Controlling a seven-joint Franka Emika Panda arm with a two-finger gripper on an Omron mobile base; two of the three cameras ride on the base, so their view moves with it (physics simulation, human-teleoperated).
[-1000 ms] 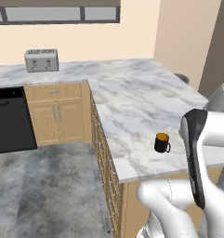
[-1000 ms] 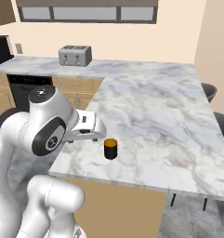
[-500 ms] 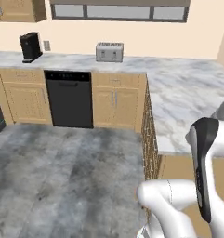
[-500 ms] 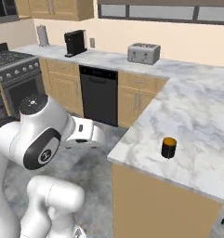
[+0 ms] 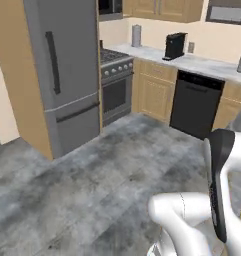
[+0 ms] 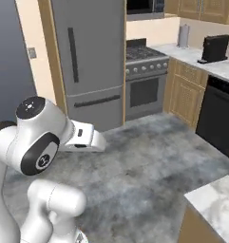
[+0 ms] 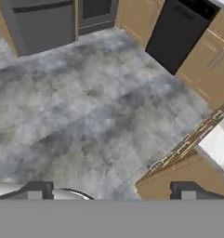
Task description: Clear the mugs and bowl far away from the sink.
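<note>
The two-finger gripper (image 7: 111, 191) is seen in the hand view with its dark tips spread fully apart and nothing between them, above a mottled grey stone floor (image 7: 85, 107). In the same view a black dishwasher front (image 7: 178, 32) is flanked by light wooden cabinets (image 7: 211, 60), and a marble counter corner (image 7: 218, 142) lies at the right edge. A tall grey refrigerator (image 5: 67, 75), a steel range (image 5: 114, 85) and a black coffee maker (image 5: 174, 46) are shown in the left base view. Where the mugs, bowl and sink are cannot be told.
</note>
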